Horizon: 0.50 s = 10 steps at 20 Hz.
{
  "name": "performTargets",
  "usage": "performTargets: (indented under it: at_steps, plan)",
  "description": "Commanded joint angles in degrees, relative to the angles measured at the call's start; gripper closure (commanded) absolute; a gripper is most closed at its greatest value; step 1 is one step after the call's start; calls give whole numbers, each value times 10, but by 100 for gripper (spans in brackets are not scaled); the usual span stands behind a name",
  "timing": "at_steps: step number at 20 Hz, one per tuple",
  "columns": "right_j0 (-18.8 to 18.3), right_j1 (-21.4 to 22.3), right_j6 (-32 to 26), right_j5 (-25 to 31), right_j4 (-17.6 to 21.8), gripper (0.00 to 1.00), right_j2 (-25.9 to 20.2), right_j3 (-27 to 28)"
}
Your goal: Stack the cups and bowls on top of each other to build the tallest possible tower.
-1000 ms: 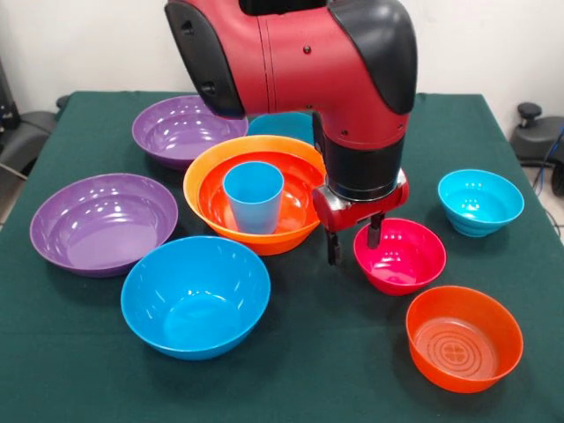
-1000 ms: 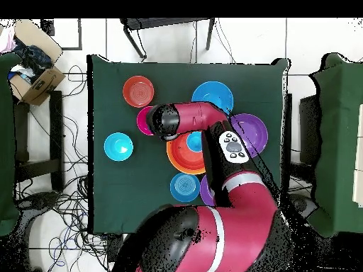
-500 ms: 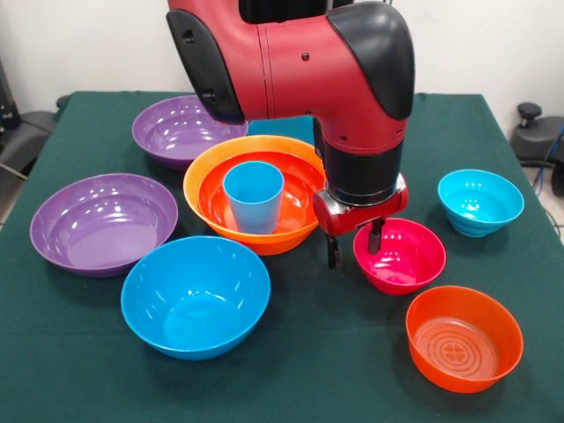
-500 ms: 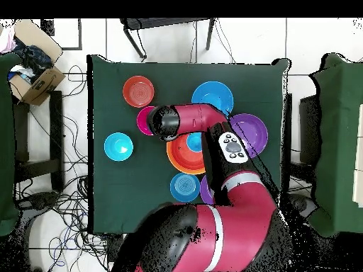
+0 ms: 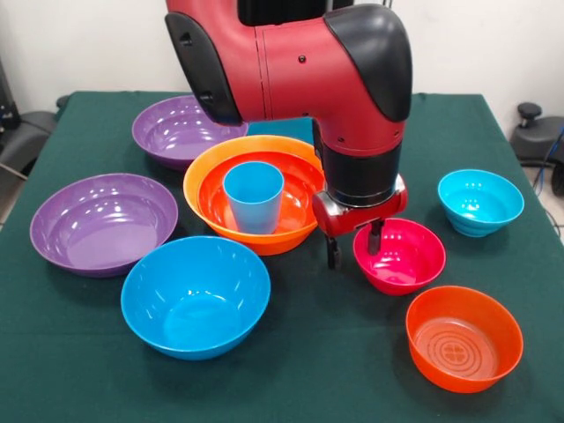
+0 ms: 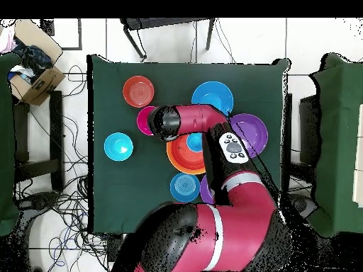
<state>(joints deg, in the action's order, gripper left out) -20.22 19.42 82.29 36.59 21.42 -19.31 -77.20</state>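
Gripper straddles magenta bowl's rim as tower waits for its next layer

Gripper (image 5: 353, 246) fingers hang apart on my screen, one finger (image 5: 333, 251) outside the magenta bowl (image 5: 401, 256) and the other just over its near wall; the jaws hold nothing, and I cannot tell whether either finger touches the rim. I read this as the pick step: the wall sits between the fingers, so the next move calls for a short descent and a firm close on it before lifting. Just beside the gripper stands the tower (image 5: 256, 204), so far an orange bowl (image 5: 204, 166) with a red-orange bowl (image 5: 294, 204) nested inside and the light blue cup (image 5: 254, 196) upright in the middle. That cup may foul any bowl set down there. Spread around on the green table (image 5: 70, 370) are two purple bowls (image 5: 103, 221), the other (image 5: 176, 129) farther back, a large blue bowl (image 5: 196, 293) in front, a cyan bowl (image 5: 480, 202) and a second red-orange bowl (image 5: 463, 336) well apart to the side. From overhead, the arm (image 6: 191, 118) covers the pick spot, and another blue bowl (image 6: 184, 187) shows near the robot's base.
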Motion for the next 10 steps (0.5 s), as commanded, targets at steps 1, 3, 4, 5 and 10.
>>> performTargets:
  at_steps: [1,3,4,5,10]
  plan:
    - [9,-8,68,-44,-4,0,-7,-7]
    - [7,-9,70,-47,-6,0,-9,-7]
    - [7,-10,70,-48,-7,0,-10,-8]
    - [6,-11,70,-50,-8,0,-11,-8]
    - [9,-17,73,-52,-14,0,-11,-3]
